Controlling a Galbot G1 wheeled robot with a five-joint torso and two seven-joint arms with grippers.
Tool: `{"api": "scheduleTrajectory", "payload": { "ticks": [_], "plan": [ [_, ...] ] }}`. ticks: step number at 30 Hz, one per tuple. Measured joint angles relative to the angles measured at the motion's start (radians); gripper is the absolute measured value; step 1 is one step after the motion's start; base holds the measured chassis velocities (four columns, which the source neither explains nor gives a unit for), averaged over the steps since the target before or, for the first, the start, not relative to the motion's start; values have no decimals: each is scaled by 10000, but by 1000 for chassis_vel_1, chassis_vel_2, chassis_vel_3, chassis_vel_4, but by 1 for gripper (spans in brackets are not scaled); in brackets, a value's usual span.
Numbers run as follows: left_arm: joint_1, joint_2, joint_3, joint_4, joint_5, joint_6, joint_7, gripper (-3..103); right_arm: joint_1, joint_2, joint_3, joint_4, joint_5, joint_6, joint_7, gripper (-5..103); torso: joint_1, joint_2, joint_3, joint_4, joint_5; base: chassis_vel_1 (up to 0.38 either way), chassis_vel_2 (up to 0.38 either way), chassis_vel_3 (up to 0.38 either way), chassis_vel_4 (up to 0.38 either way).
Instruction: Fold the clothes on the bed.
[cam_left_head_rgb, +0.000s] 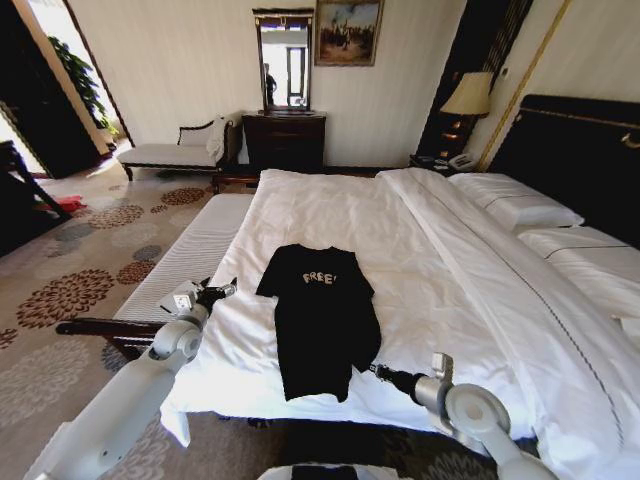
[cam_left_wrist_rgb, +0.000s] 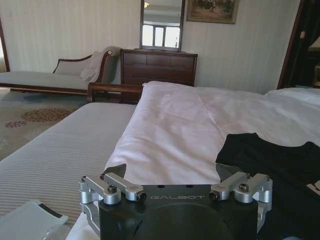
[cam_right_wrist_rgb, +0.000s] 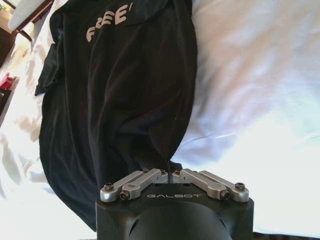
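Matt black cotton-like T-shirt (cam_left_head_rgb: 322, 318); smooth white bed (cam_left_head_rgb: 440, 260) linen; glossy dark wooden headboard (cam_left_head_rgb: 580, 160).

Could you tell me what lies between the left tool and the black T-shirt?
Bare white sheet separates left tool from black soft-fabric T-shirt, per the head view.

The soft short-sleeved T-shirt (cam_left_head_rgb: 322, 318) is black with pale "FREE" lettering (cut off at its last letter). It lies on plain white bed sheets (cam_left_head_rgb: 330, 215). The narrow bench (cam_left_head_rgb: 190, 258) shows fine white stripes. The carpet (cam_left_head_rgb: 70, 290) carries brown floral medallions.
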Motion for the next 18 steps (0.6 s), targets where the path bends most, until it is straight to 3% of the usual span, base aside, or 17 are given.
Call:
{"api": "scheduleTrajectory", "payload": {
  "ticks": [8, 17, 18],
  "plan": [
    [103, -28, -86, -104, 0, -7, 4, 100, -833, -543, 589, 58, -1112, 0, -570, 0, 0, 0, 0, -2, 0, 0, 0, 0, 0],
    [96, -49, -130, -120, -30, -16, 53, 100, -1170, -1228, 1308, -57, -1516, 1, -726, 0, 0, -1, 0, 1, 1, 0, 0, 0, 0],
    [94, -10, -156, -123, -43, -22, 81, 100, -1601, -1341, 1354, 128, -2253, 2, -854, 0, -1, -1, 0, 1, 1, 0, 0, 0, 0]
  ]
}}
